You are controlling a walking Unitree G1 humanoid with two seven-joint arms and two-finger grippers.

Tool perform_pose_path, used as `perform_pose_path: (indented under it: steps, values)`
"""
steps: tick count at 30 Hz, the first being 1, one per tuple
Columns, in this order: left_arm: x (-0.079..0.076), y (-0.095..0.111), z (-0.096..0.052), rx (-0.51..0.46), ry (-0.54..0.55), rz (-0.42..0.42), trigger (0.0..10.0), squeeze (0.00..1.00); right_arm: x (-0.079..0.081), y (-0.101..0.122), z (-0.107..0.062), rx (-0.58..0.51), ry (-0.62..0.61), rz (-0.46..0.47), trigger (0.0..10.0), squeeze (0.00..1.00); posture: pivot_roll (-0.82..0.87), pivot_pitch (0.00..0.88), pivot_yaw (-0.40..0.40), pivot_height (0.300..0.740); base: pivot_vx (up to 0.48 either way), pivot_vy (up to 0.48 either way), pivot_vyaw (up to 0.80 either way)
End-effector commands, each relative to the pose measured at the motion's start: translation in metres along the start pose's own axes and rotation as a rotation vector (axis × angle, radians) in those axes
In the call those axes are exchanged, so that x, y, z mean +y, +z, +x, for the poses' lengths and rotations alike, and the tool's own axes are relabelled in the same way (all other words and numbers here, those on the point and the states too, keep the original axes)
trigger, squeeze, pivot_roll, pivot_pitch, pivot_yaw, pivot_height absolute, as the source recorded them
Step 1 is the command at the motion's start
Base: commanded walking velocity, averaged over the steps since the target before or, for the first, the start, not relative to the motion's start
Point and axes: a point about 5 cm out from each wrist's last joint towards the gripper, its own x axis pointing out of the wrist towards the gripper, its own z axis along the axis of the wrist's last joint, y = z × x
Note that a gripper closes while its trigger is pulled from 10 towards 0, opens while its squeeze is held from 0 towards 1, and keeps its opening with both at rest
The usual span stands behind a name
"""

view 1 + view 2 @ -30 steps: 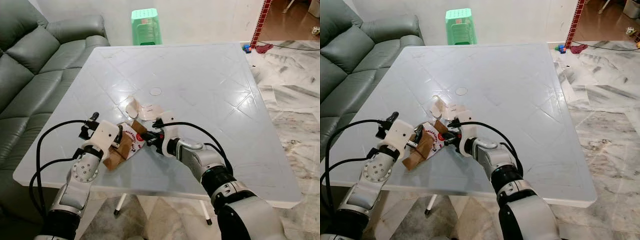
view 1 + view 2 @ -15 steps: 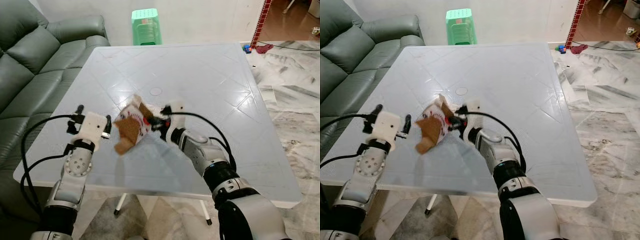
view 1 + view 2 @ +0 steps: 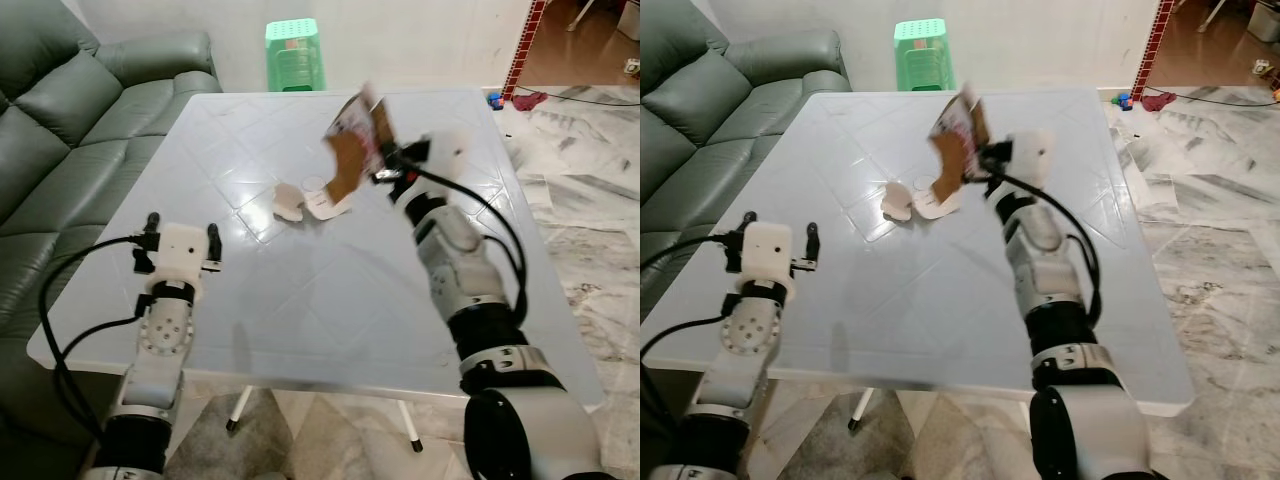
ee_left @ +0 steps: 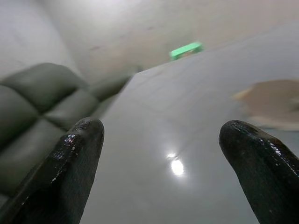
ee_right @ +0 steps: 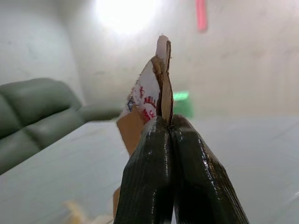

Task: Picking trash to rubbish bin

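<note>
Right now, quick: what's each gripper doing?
Left gripper: open, empty, low over the table.
Right gripper: shut on the cardboard wrapper, raised above the table.

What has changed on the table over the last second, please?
The right gripper, shut on the brown paper wrapper, has lifted it off the table's near side and carried it up toward the far side. The left gripper has drawn back, open. The pale scraps stayed on the table.

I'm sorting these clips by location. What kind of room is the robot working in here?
Most likely a home living room: a grey leather sofa beside a pale plastic table, a green stool by the wall, and a marble floor.
</note>
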Motion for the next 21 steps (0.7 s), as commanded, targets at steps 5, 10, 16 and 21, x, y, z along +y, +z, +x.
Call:
perform_pose_path:
  steps: [5,10,16,21]
  values:
    - [-0.014,0.007,0.000,-0.032,-0.031,-0.025,10.0,0.00,-0.006,0.014,-0.013,-0.039,-0.002,-0.127,0.0,0.00,-0.02,0.032,0.015,0.740,0.000,0.000,0.00]
    - [-0.028,0.011,0.003,-0.049,-0.071,-0.037,10.0,0.00,-0.015,0.009,-0.027,-0.008,-0.036,-0.137,0.0,0.00,-0.05,0.038,0.012,0.740,0.000,0.000,0.00]
    - [-0.036,0.014,0.007,-0.063,-0.096,-0.071,10.0,0.00,-0.020,0.004,-0.038,0.021,-0.041,-0.185,0.0,0.00,-0.06,0.046,0.014,0.740,0.000,0.000,0.00]
    - [-0.031,0.023,0.005,-0.110,-0.050,-0.032,10.0,0.00,-0.019,-0.005,-0.039,0.038,-0.045,-0.190,0.0,0.00,-0.04,0.049,0.010,0.740,0.000,0.000,0.00]
